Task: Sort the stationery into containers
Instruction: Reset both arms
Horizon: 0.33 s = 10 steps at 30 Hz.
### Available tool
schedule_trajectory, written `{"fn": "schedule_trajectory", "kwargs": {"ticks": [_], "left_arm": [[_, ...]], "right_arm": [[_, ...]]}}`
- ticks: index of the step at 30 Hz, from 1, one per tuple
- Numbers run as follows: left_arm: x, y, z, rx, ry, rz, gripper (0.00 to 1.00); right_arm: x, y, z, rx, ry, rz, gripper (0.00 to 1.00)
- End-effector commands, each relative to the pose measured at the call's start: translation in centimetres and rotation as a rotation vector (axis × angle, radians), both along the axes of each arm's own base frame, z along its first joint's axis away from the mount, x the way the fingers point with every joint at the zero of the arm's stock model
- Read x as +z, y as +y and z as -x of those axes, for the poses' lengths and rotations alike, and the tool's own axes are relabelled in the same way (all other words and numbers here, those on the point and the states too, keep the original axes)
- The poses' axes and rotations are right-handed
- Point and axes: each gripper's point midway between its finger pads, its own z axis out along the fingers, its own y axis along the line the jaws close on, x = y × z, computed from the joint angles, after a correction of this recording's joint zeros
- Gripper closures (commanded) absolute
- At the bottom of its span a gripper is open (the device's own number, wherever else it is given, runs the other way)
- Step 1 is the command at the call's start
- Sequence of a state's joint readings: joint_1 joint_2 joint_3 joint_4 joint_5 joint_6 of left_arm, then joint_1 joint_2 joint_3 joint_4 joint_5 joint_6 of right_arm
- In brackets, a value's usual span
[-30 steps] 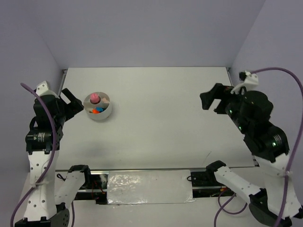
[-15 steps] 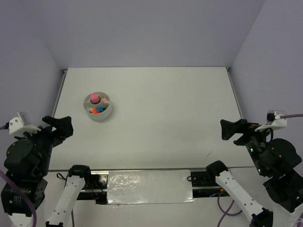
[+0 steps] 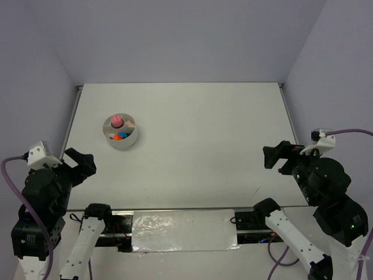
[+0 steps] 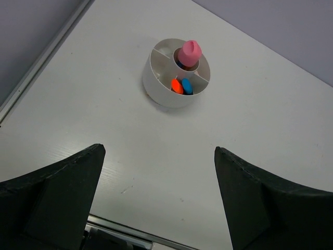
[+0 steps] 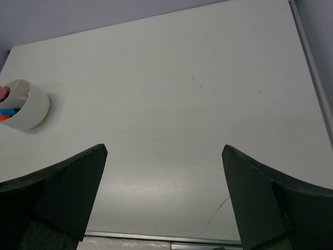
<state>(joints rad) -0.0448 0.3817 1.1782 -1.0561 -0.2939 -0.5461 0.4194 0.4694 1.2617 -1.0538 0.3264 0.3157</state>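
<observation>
The round white bowl (image 3: pixel 120 131) with inner dividers stands at the table's back left. In the left wrist view the bowl (image 4: pixel 158 88) holds an upright pink tube (image 4: pixel 191 52) in one compartment and an orange cap (image 4: pixel 177 86) and a blue cap (image 4: pixel 187 86) side by side in another. It shows at the left edge of the right wrist view (image 5: pixel 26 107). My left gripper (image 3: pixel 81 163) is open and empty, high over the near left. My right gripper (image 3: pixel 278 156) is open and empty, high over the near right. Other stationery is hidden.
The table's left rail (image 4: pixel 41 60) runs along the left side. The right rail (image 5: pixel 311 67) bounds the right side. A metal strip at the near edge (image 3: pixel 183 210) lies by the arm bases. A faint dark scratch (image 5: pixel 216 211) marks the table near the front right.
Both arms pulled back from over the table to the near edge a second ago. Since half a second ago, both grippers have shifted slightly inward. The bowl has not moved.
</observation>
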Motion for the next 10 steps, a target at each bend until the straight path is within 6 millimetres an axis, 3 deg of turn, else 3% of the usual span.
{"fn": "schedule_trajectory", "kwargs": {"ticks": [1, 10], "left_arm": [[1.0, 0.1, -0.9, -0.015, -0.04, -0.046, 0.01], [1.3, 0.3, -3.4, -0.017, -0.04, -0.078, 0.01]], "right_arm": [[1.8, 0.2, -0.6, 0.003, -0.051, -0.01, 0.0], [0.9, 1.0, -1.9, 0.001, -0.006, -0.02, 0.0]]}}
